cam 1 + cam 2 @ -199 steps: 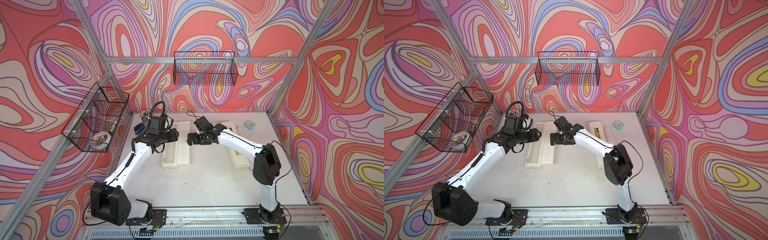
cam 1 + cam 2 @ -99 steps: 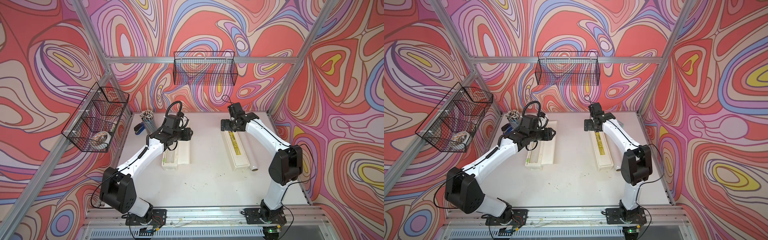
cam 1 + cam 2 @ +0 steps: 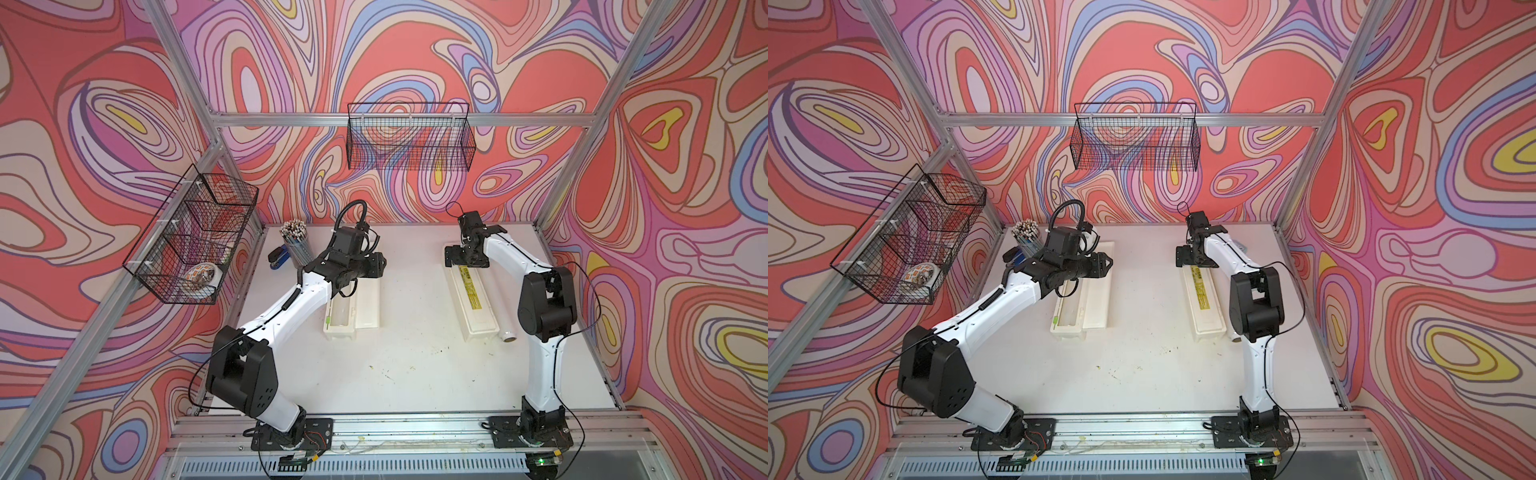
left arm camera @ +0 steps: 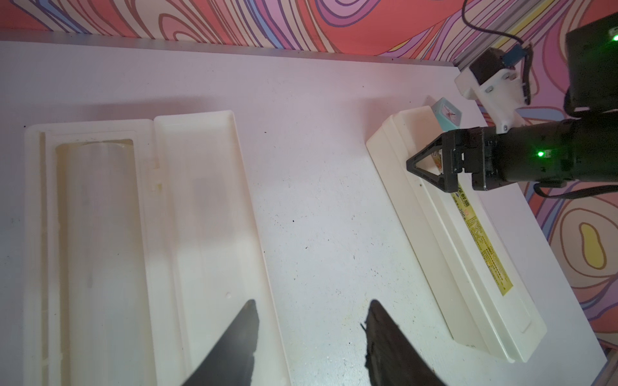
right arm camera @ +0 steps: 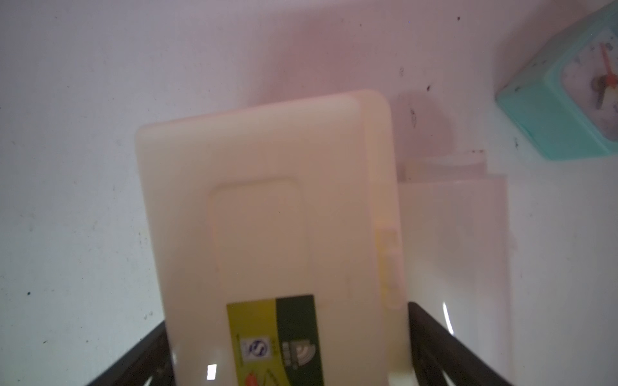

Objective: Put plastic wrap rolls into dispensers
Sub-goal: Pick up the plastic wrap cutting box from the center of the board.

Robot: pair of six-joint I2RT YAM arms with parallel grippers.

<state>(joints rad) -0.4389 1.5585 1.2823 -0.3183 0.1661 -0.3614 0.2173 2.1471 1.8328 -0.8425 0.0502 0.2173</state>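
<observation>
Both top views show a white table (image 3: 415,374) with two long cream boxes lying roughly 12-to-6 on it.

Toward 10 o'clock from the table's middle lies the open box (image 3: 368,301), its lid folded flat to the 3 o'clock side. A clear roll (image 4: 97,234) of plastic wrap rests in its tray, and a small green tab (image 3: 328,321) sits near the 6 o'clock end. The left gripper (image 4: 313,307) hovers over this box toward its 12 o'clock end, jaws about half apart, holding nothing and touching nothing. In the left wrist view one fingertip (image 4: 240,334) hangs over the lid's edge and the other over bare table.

Toward 2 o'clock lies the closed box (image 3: 478,316). The right gripper (image 5: 287,317) sits at its 12 o'clock end with jaws spread wide, one finger on each side of the lid. Whether the fingers touch the box I cannot tell.

A yellow label (image 4: 485,254) runs along the lid. Its print is too small to read, apart from what looks like "300". In the right wrist view the label's end is half yellow, half dark green, with a small blue S-shaped mark.

The second roll (image 3: 508,334) lies on the table just beside the closed box's 3 o'clock side, outside it. A small teal clock (image 5: 561,100) stands near the box's 12 o'clock end.
</observation>
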